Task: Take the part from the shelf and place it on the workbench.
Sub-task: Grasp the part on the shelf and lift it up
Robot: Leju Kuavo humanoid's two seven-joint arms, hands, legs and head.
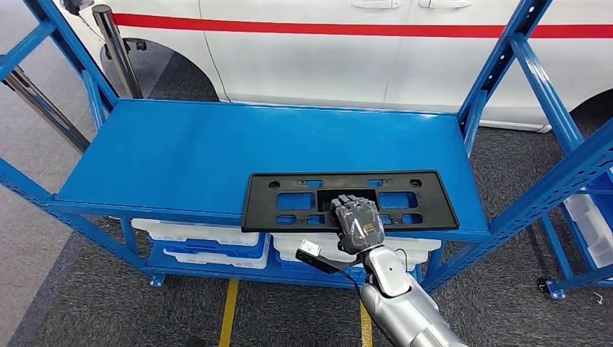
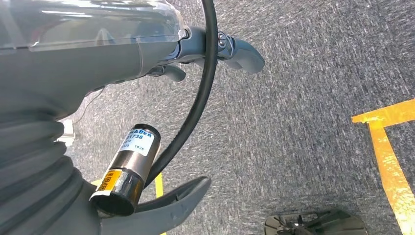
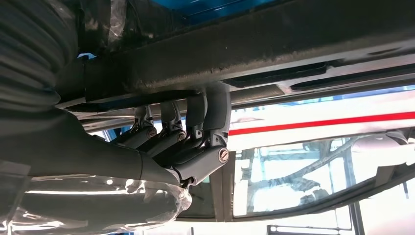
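Note:
A flat black plastic part (image 1: 289,199) with several cut-outs lies on the blue shelf top (image 1: 188,152), near its front right edge. My right hand (image 1: 356,220) rests on the part's front middle, fingers reaching into a central opening. In the right wrist view its fingers (image 3: 195,127) curl around a dark bar of the part (image 3: 254,54), gripping it. My left hand (image 2: 161,54) hangs over the grey carpet with thumb (image 2: 171,205) and fingers apart, holding nothing.
White bins (image 1: 202,242) sit on the lower shelf under the part. Blue slanted uprights (image 1: 538,79) frame both sides. A white car with a red stripe (image 1: 325,50) stands behind. Yellow lines (image 1: 229,311) mark the floor. Another rack with bins (image 1: 589,224) stands to the right.

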